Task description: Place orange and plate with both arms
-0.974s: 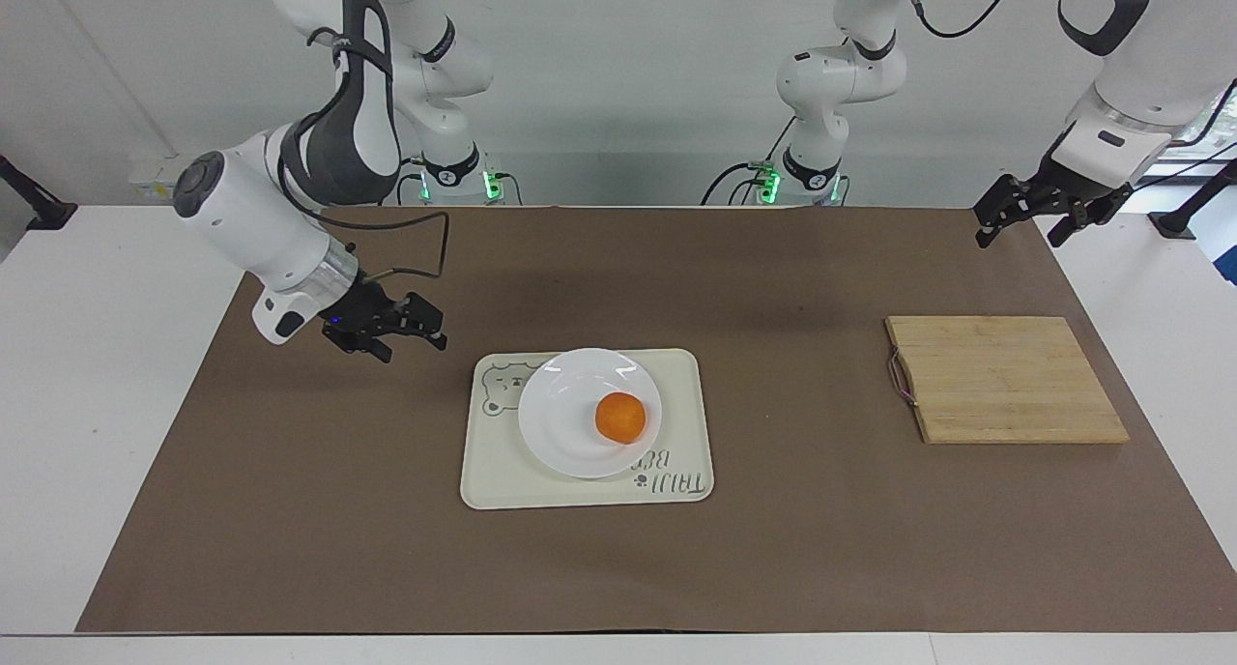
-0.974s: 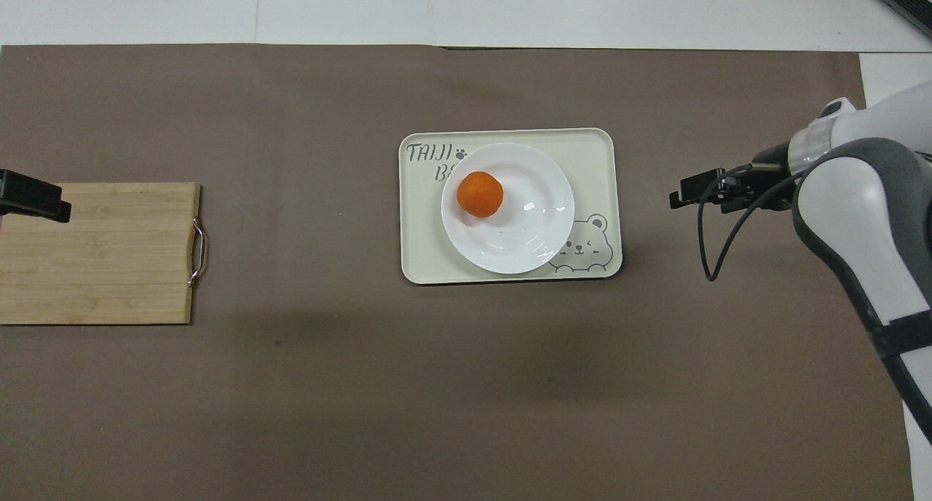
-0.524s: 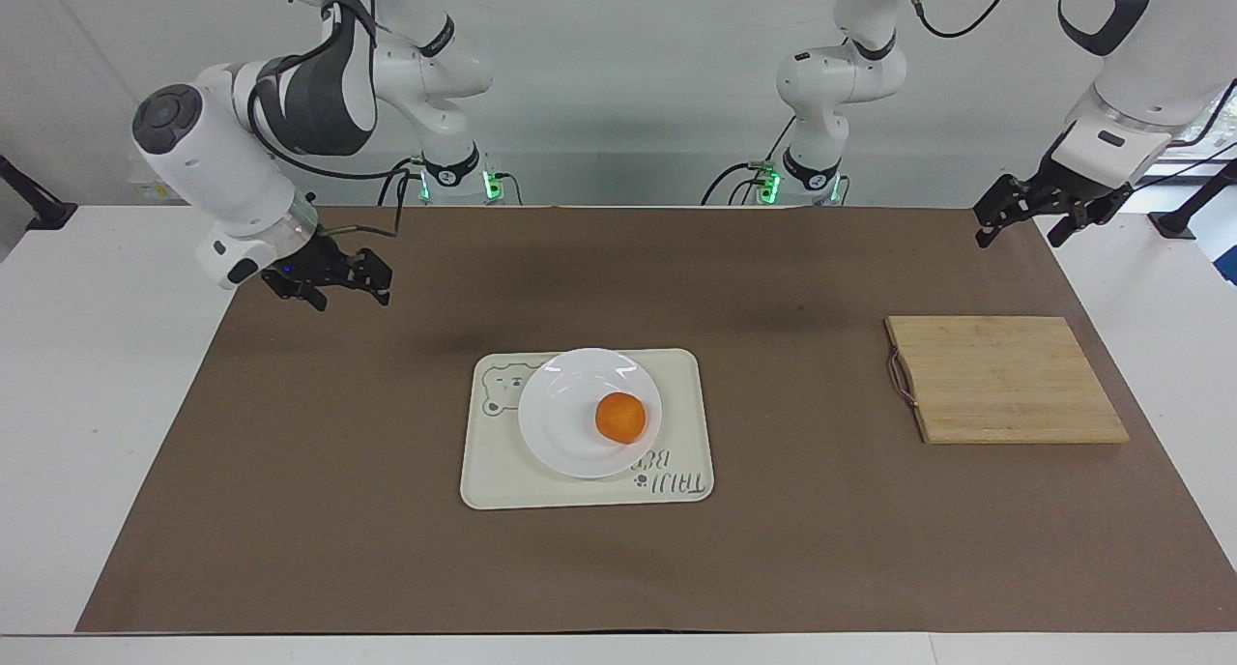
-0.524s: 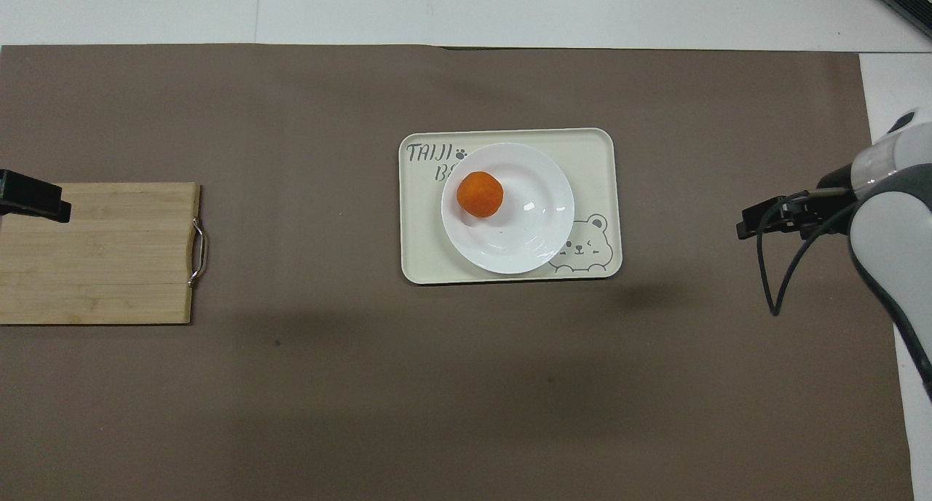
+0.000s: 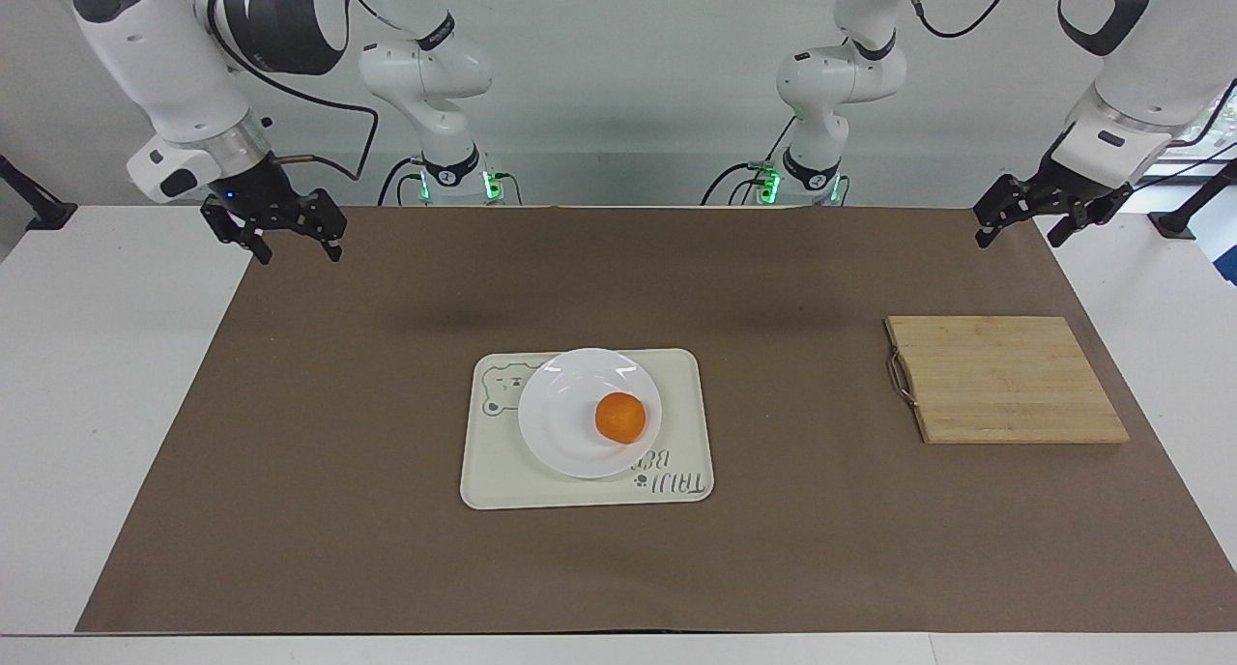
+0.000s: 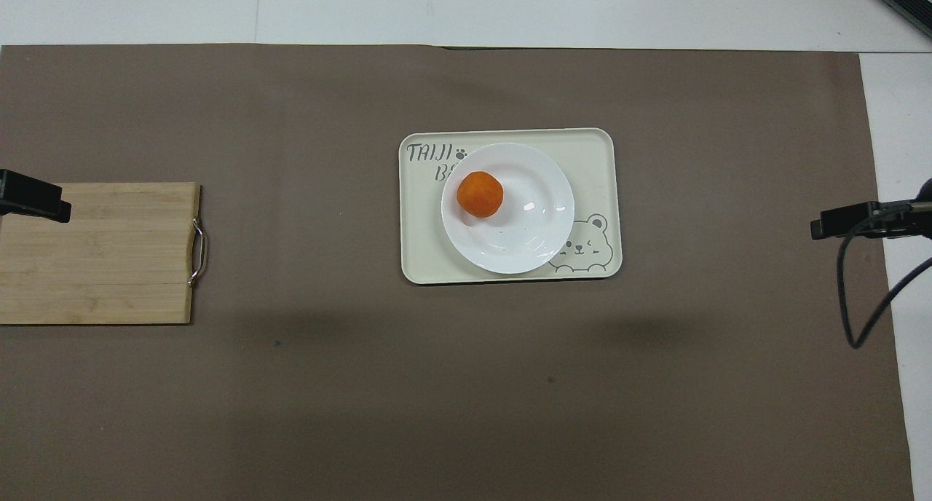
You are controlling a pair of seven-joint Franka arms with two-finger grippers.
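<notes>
Retreat marks this moment: our right gripper (image 5: 286,232) has pulled away from the tray (image 5: 676,375) and risen over the mat's edge at its own end of the table, fingers spread wide and holding nothing. Our left gripper (image 5: 1026,222) waits above its own corner of the mat, equally wide and empty. We see the orange (image 5: 619,418) resting on the plate (image 5: 560,423), which sits on the tray, so we judge both placements done.
</notes>
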